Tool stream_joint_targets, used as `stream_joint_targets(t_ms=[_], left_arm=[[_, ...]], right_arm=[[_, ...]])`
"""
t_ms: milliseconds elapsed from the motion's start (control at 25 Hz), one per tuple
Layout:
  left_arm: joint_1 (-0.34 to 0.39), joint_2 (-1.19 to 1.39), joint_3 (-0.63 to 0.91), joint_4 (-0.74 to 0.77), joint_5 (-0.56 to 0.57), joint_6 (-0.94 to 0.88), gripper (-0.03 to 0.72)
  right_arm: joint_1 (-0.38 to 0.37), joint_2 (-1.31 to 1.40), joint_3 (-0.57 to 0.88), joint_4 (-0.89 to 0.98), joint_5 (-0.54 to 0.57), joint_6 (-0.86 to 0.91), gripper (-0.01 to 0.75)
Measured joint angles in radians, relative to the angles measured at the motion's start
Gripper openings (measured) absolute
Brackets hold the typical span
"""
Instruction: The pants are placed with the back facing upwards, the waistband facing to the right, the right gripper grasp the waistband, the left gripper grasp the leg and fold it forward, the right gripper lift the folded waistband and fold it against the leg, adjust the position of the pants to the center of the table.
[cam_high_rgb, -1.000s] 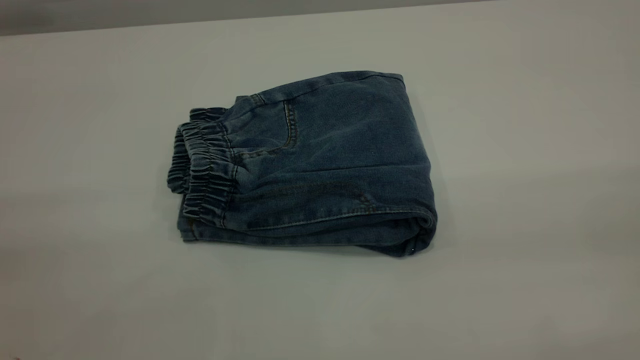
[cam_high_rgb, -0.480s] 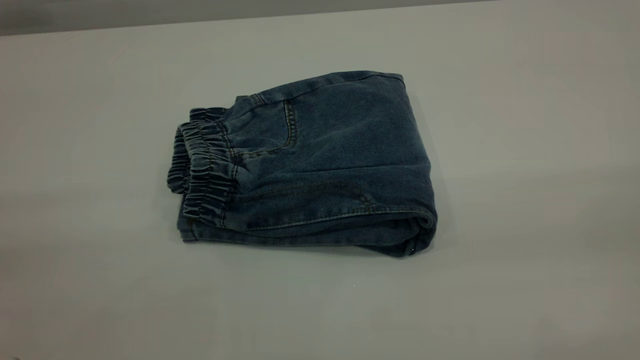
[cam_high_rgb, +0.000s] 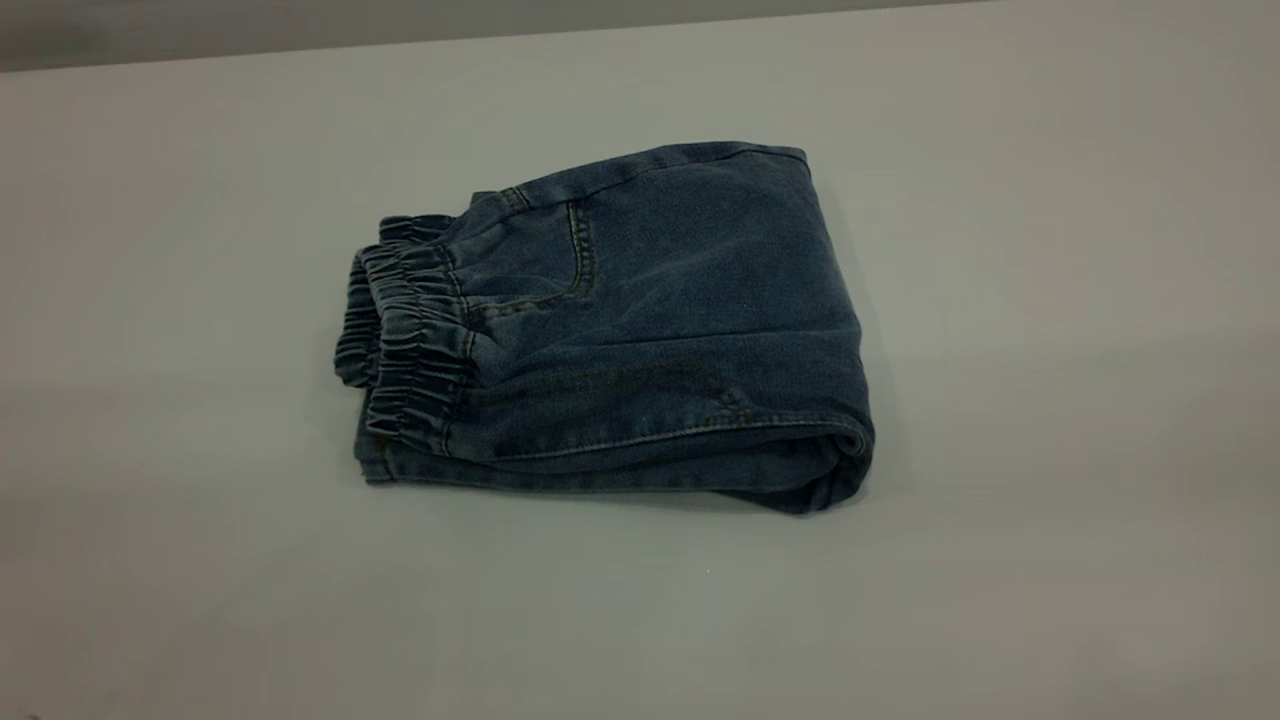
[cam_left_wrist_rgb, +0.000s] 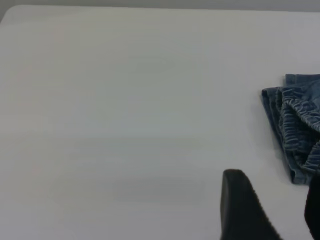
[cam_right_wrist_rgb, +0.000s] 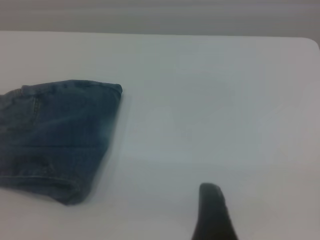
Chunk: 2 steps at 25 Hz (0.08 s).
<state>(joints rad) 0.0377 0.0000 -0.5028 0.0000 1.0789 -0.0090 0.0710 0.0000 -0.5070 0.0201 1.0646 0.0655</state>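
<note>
Both folds look done: the pants (cam_high_rgb: 610, 330) lie compact near the surface (cam_high_rgb: 1050, 500) centre, waistband (cam_high_rgb: 405, 335) at nine o'clock. Left hand (cam_left_wrist_rgb: 272, 210) gapes empty; right hand is empty too, though whether it is open is unclear.

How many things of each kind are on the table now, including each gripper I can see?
Folded denim pants: 1
Table: 1
Left gripper, beside the pants, open, empty: 1
Right gripper, beside the pants, empty: 1
Total: 4
</note>
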Motion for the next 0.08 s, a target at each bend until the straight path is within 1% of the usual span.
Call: stream_joint_targets(t_ms=[80], left_arm=[[0.0, 0.0, 0.0, 0.0, 0.0, 0.0, 0.311]], right_arm=[[0.0, 0.0, 0.0, 0.0, 0.0, 0.0, 0.408]])
